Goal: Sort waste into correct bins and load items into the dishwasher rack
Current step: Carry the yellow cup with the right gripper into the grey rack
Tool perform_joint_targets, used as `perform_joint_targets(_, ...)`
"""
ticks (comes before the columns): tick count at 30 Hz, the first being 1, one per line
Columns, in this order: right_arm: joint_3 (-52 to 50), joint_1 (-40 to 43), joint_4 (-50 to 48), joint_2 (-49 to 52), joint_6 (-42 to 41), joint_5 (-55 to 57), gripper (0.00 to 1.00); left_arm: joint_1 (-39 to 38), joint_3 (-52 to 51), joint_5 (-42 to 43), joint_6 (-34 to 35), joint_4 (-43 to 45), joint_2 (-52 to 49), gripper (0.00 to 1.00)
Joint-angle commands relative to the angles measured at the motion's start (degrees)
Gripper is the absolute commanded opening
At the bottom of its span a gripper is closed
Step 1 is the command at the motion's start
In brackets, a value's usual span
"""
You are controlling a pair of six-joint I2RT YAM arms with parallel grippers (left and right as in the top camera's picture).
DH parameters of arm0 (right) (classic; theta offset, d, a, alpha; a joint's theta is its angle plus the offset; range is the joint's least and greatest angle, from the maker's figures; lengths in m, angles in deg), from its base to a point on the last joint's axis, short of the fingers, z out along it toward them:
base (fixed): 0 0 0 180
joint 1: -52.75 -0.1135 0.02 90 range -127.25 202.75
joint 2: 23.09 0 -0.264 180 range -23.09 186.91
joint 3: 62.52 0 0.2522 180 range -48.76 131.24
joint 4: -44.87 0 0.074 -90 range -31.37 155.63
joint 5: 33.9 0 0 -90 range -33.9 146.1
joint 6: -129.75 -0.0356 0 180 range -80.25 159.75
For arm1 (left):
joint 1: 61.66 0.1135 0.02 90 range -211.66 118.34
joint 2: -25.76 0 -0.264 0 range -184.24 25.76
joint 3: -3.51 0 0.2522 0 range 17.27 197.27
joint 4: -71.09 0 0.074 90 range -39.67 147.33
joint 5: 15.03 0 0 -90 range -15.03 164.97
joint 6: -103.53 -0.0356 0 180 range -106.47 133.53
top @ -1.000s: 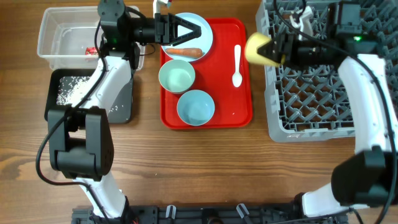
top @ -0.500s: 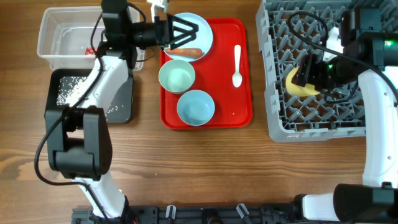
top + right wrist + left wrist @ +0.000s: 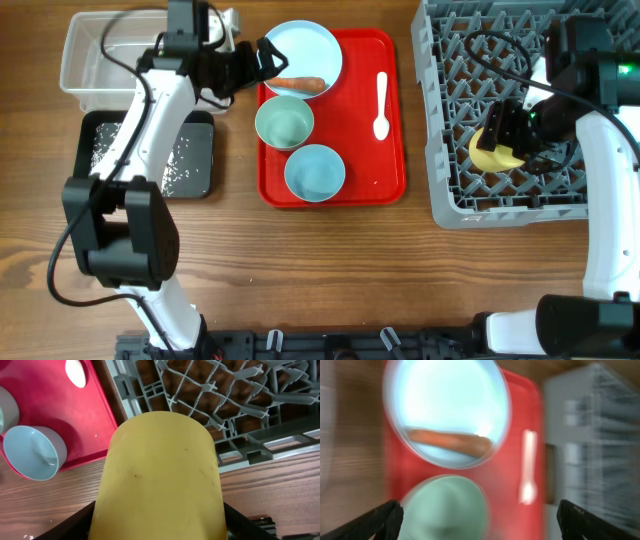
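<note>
Yellow cup (image 3: 495, 152) has travelled from the red tray (image 3: 395, 188) into the dishwasher rack (image 3: 450, 205), and the left gripper (image 3: 262, 62) has drawn back off the plate (image 3: 300, 50).
Loading is in hand: the right gripper (image 3: 515, 130) is clamped on the cup over the pegs, so the next move likely calls for seating it and letting go. The overhead view places the cup within the rack; the right wrist view shows mostly cup, not whether it rests. The blurred left wrist view shows fingers (image 3: 385, 517) spread wide, empty, facing the carrot (image 3: 450, 442).
</note>
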Motion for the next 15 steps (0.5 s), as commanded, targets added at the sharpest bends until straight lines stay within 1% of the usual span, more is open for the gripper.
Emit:
perform_joint_targets(1, -0.68, -0.13, 0.07, 2.78, -0.85, 1.2, 0.72, -2.38, 4.79, -23.02, -10.14, -4.59, 1.73, 1.0)
perform_joint_targets(3, -2.6, -0.13, 0.07, 3.69, -0.85, 1.2, 0.72, -2.99, 4.81, -25.57, -10.12, -6.58, 1.9, 1.0)
perform_joint_targets(7, -6.6, -0.13, -0.17, 4.87, -0.85, 1.22, 0.72, -3.19, 4.81, -25.7, -10.05, -9.18, 1.9, 1.0)
perform_joint_targets(15, -14.01, -0.11, -4.85, 5.05, -0.96, 1.2, 0.71, -3.19, 4.81, -25.66, -10.12, -9.7, 1.9, 1.0)
